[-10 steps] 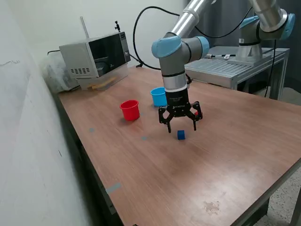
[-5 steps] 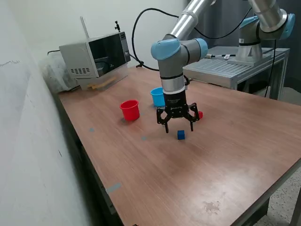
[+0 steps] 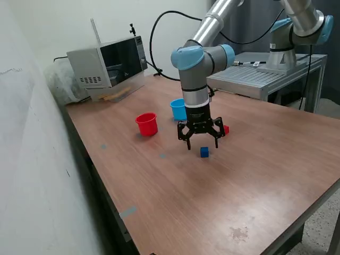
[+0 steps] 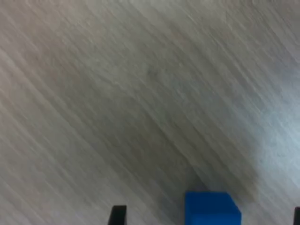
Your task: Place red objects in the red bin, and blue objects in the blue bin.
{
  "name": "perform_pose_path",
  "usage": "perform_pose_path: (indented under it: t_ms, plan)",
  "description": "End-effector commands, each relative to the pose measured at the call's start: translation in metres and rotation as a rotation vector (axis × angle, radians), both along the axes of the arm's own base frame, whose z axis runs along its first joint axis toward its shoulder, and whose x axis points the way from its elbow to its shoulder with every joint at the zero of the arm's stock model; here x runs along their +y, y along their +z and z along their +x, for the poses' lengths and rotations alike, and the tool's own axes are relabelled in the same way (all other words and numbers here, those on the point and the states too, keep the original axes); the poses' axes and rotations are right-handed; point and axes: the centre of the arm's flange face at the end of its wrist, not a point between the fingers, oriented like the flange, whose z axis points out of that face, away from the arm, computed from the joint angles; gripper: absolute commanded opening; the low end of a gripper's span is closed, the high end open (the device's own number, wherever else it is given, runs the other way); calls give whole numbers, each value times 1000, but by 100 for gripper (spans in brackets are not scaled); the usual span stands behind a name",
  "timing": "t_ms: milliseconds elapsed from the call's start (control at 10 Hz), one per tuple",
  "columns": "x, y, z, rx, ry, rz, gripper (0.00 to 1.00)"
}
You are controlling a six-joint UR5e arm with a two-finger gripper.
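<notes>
One small dark blue cube (image 3: 204, 152) lies on the wooden table, just in front of and below my gripper (image 3: 202, 144). The gripper is open and empty, its fingers spread above the table. The wrist view shows the blue cube (image 4: 212, 209) at the frame's edge, between the two dark fingertips (image 4: 117, 215). One small red cube (image 3: 226, 129) peeks out behind the gripper. The red cup (image 3: 146, 124) and the light blue cup (image 3: 179, 109) stand upright beyond the gripper. The other red and blue cubes are out of view.
A grey microwave (image 3: 109, 62) stands at the table's far corner. A second robot arm's base (image 3: 281, 50) sits on a metal bench beyond the table. A wall runs along the exterior view's left.
The gripper has shifted slightly towards the exterior view's left and away from the camera, uncovering the red cube behind it. The blue cube has not moved.
</notes>
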Motion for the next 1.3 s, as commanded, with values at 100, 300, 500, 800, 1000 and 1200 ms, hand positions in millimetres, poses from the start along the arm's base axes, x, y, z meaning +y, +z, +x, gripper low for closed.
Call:
perform_pose_path:
  t_ms: [100, 300, 500, 800, 1000, 1200]
  plan:
    - [-7, -3, 4, -4, -26, -5, 100]
    - [-10, -3, 5, -4, -43, -8, 100]
    - [-11, -2, 4, 1, -51, -9, 100]
    - [-11, -1, 4, 4, -51, -10, 100]
    - [-15, -1, 5, 1, -47, -25, 100]
    - [-18, -1, 6, -4, -45, -50, 100]
